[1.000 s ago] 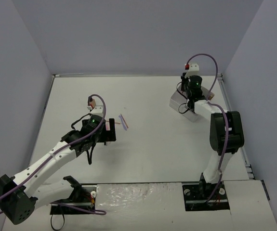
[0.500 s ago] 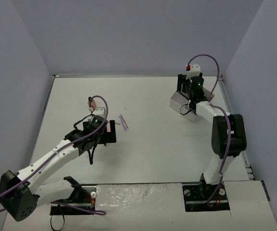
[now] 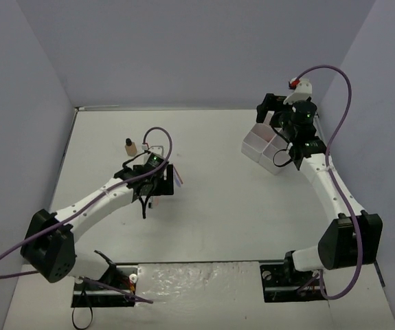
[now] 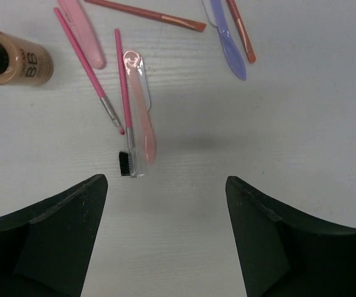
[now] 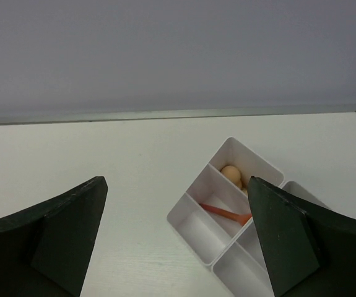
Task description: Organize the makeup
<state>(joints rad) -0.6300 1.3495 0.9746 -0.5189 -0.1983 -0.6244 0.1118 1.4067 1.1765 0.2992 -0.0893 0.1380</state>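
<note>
Toward the left edge of the table, the tan bottle (image 4: 13,57) is cut off in the wrist view. A thick pink pencil (image 4: 85,65) and a purple one (image 4: 227,37) run out of frame too. The left gripper (image 4: 165,182) hovers over them, jaws apart, holding nothing. Near the far right corner, the white tray (image 5: 199,177) holds a beige sponge (image 5: 230,174) and an orange pencil (image 5: 224,212). It's partly hidden behind the right gripper (image 5: 178,179), which also gapes empty.
</note>
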